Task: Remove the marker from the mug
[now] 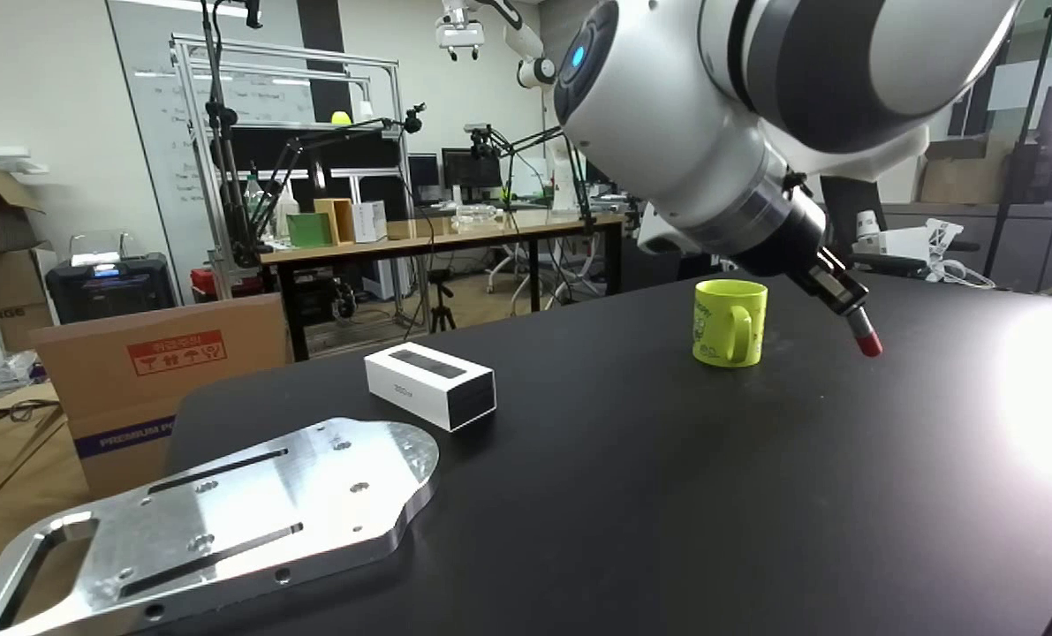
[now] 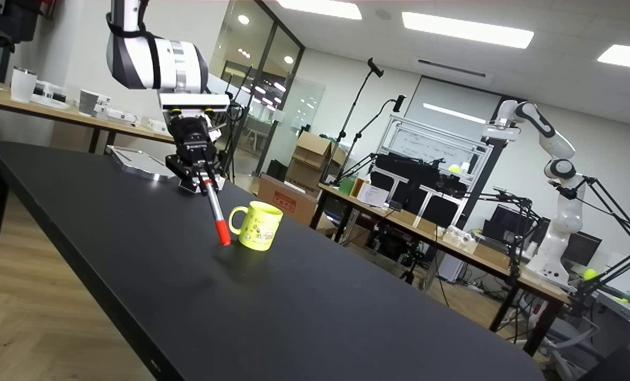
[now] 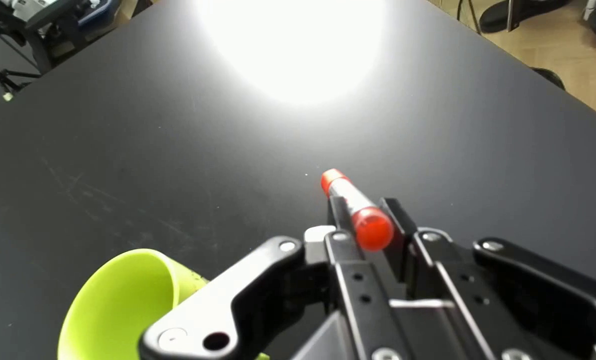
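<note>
The yellow-green mug (image 1: pixel 709 329) stands upright on the black table in both exterior views (image 2: pixel 261 228). The wrist view shows its open mouth (image 3: pixel 122 300) at lower left, partly hidden by a gripper link. My gripper (image 3: pixel 364 204) is shut on the marker (image 3: pixel 359 202), a stick with red ends and a pale grey middle, lying between the fingertips. In an exterior view the gripper (image 1: pixel 835 287) points down at a slant, with the marker (image 1: pixel 863 331) jutting from its tips. The marker (image 2: pixel 217 211) is outside the mug, beside its handle side, tilted, seemingly above the table.
A white box with a dark end (image 1: pixel 428 384) lies on the table left of the mug in the exterior views. A silver metal plate (image 1: pixel 252 508) lies near a table end. The table's edge (image 2: pixel 76 264) runs along a long side. A bright glare (image 3: pixel 298 45) lies on the tabletop.
</note>
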Controlling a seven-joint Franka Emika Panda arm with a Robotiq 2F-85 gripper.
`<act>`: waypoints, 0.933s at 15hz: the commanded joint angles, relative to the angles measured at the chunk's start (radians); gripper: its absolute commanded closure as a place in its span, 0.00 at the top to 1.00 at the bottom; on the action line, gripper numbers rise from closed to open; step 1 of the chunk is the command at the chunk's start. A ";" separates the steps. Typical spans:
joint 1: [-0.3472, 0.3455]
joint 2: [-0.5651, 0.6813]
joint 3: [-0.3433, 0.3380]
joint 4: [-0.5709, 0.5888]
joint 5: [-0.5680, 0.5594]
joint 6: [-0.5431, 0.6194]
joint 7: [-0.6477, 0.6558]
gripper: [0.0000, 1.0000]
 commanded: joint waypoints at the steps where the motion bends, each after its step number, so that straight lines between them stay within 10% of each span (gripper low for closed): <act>1: -0.005 0.093 -0.014 0.078 -0.004 -0.043 -0.020 0.05; 14: -0.020 0.252 -0.021 0.175 -0.005 -0.017 -0.041 0.05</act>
